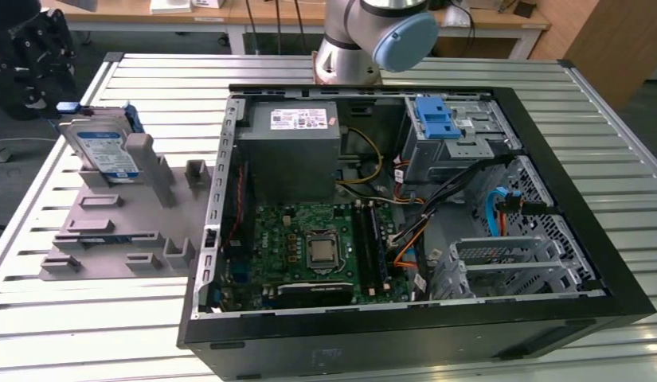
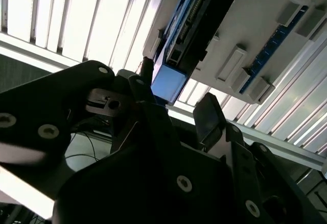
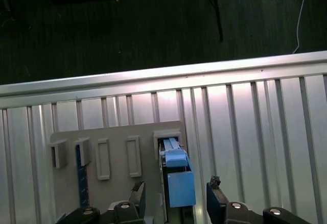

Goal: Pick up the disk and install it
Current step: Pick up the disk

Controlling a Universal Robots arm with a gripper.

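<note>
The disk [image 1: 103, 147] stands on edge in a grey holder [image 1: 115, 231] at the exterior view's left, with its blue-and-white label facing out and blue rails along its sides. My gripper [image 1: 39, 76] hangs just past the disk's far end. In the first wrist view the gripper [image 3: 176, 193] is open, one finger [image 3: 138, 194] on each side of the disk's blue end [image 3: 179, 183], with gaps showing on both sides. In the second wrist view the same blue end [image 2: 167, 81] lies between the dark fingers [image 2: 208, 117].
An open computer case [image 1: 583, 270] fills the middle and right of the slatted metal table [image 1: 84, 334]. Inside are a grey power supply [image 1: 291, 151], a motherboard [image 1: 318, 255], cables, and a metal drive bay with a blue latch [image 1: 439, 119]. The arm's base [image 1: 355, 48] stands behind the case.
</note>
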